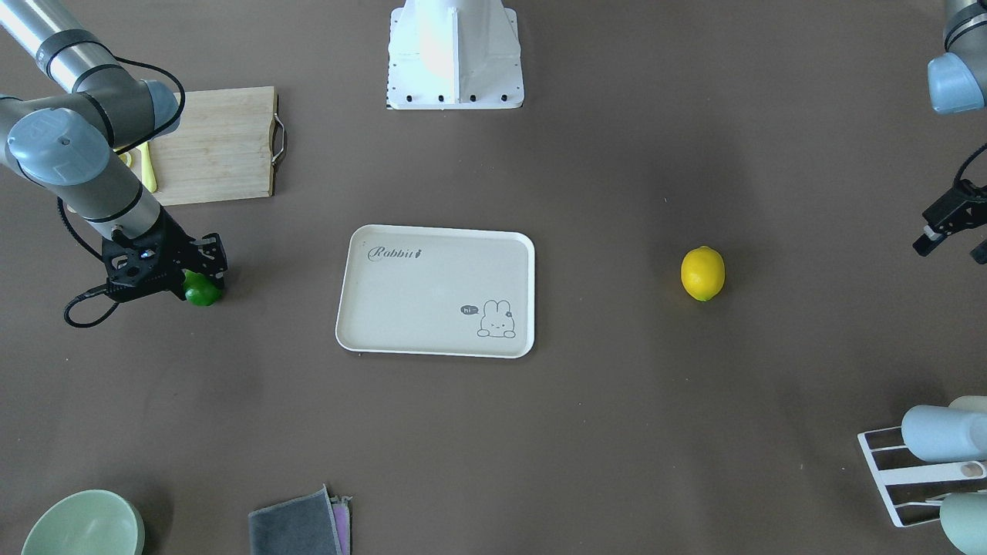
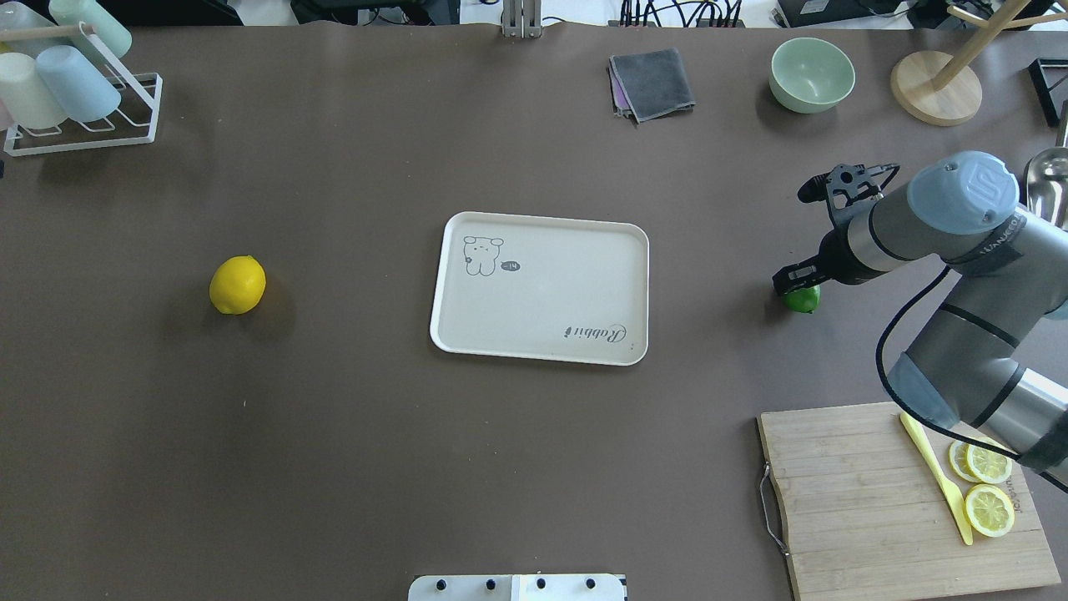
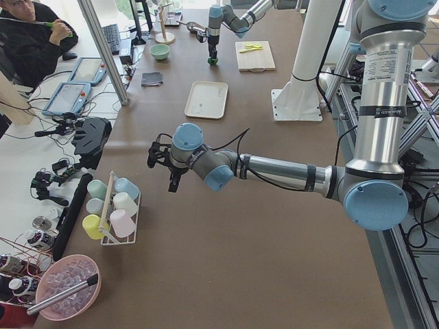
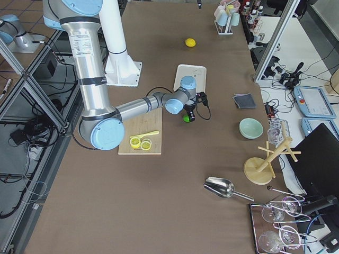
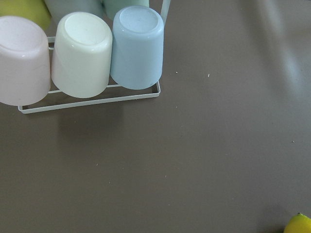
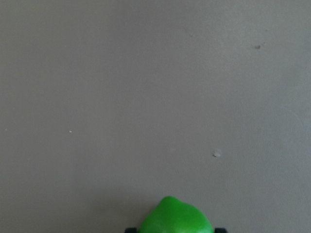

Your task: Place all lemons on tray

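The cream tray (image 1: pixel 432 297) with "Rabbit" script lies empty at the table's middle; it also shows in the overhead view (image 2: pixel 542 300). The yellow lemon (image 1: pixel 702 273) (image 2: pixel 238 285) lies on the table on my left side, apart from the tray. The green lemon (image 1: pixel 205 291) sits on the table on my right side (image 2: pixel 804 300). My right gripper (image 1: pixel 193 279) is down around it, with finger edges against both its sides in the right wrist view (image 6: pixel 177 218). My left gripper (image 1: pixel 952 248) is open and empty, near the cup rack, away from the yellow lemon.
A wooden cutting board (image 2: pixel 859 501) with lemon slices (image 2: pixel 989 492) and a yellow knife (image 2: pixel 939 476) lies near my right base. A green bowl (image 2: pixel 812 73), grey cloth (image 2: pixel 652 82), wooden stand (image 2: pixel 934 88) and cup rack (image 2: pixel 75 92) line the far edge.
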### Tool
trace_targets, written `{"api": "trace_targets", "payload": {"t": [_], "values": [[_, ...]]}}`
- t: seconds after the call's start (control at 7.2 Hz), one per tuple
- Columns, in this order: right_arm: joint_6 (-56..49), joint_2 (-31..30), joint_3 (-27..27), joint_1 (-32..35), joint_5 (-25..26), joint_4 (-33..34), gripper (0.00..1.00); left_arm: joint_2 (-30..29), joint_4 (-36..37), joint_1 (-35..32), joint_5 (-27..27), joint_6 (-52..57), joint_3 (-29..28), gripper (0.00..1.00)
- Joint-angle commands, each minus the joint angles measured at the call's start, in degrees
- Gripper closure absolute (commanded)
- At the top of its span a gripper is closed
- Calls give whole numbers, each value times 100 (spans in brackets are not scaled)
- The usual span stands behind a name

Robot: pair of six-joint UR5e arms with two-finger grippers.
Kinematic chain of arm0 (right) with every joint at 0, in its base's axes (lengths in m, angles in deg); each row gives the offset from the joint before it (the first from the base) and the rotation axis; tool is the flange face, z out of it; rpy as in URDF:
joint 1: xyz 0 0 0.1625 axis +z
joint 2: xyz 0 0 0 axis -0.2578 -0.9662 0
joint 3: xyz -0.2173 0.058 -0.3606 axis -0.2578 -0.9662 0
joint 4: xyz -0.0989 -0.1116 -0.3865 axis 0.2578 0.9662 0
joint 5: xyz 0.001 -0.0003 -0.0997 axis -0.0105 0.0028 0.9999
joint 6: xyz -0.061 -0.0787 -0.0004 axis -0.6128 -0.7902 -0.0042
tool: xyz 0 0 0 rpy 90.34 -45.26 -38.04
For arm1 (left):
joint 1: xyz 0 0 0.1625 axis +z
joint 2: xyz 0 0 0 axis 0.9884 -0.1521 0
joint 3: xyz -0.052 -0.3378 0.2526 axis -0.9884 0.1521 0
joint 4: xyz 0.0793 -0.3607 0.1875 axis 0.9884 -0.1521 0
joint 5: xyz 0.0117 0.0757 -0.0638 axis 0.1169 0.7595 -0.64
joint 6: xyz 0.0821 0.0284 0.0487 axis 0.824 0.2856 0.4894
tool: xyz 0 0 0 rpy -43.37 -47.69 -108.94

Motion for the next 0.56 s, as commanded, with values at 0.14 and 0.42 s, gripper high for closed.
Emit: {"api": "trace_targets", "payload": {"t": [0.14,0.42], "values": [[17,157,116,201,-332,41,100,-361,-15,552,251,-465,-51,2],[287,289,301,343,-580,68,100,-834,-41,1464,1024,-1376,-33,2]]}}
